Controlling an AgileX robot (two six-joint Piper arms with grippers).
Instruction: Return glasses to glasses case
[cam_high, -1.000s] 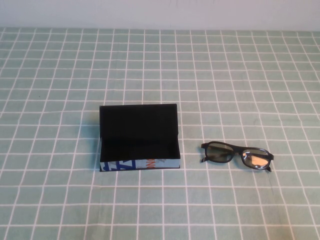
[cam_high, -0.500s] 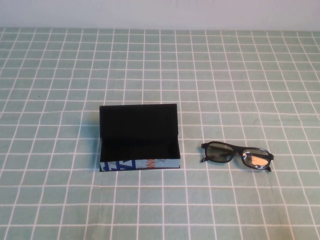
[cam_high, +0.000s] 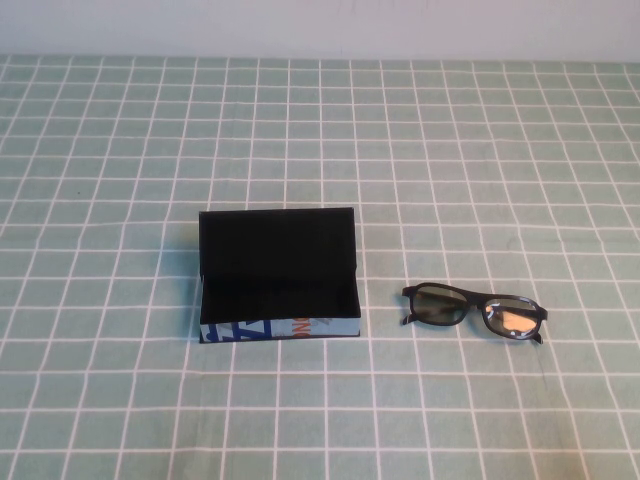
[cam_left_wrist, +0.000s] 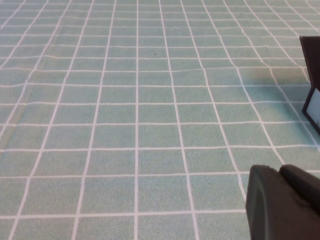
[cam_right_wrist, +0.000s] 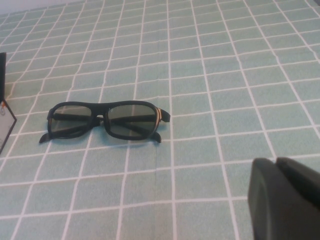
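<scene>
The glasses case (cam_high: 278, 285) stands open at the table's middle, black lid raised at the back, white front side with blue and orange-red markings. The black glasses (cam_high: 475, 312) lie folded on the cloth to its right, apart from it. Neither arm shows in the high view. My left gripper (cam_left_wrist: 280, 172) is shut and empty, low over the cloth to the left of the case, whose edge (cam_left_wrist: 312, 80) shows in the left wrist view. My right gripper (cam_right_wrist: 276, 164) is shut and empty, back from the glasses (cam_right_wrist: 107, 120).
A green cloth with a white grid (cam_high: 320, 140) covers the whole table. A pale wall runs along the far edge. A corner of the case (cam_right_wrist: 4, 125) shows in the right wrist view, beside the glasses.
</scene>
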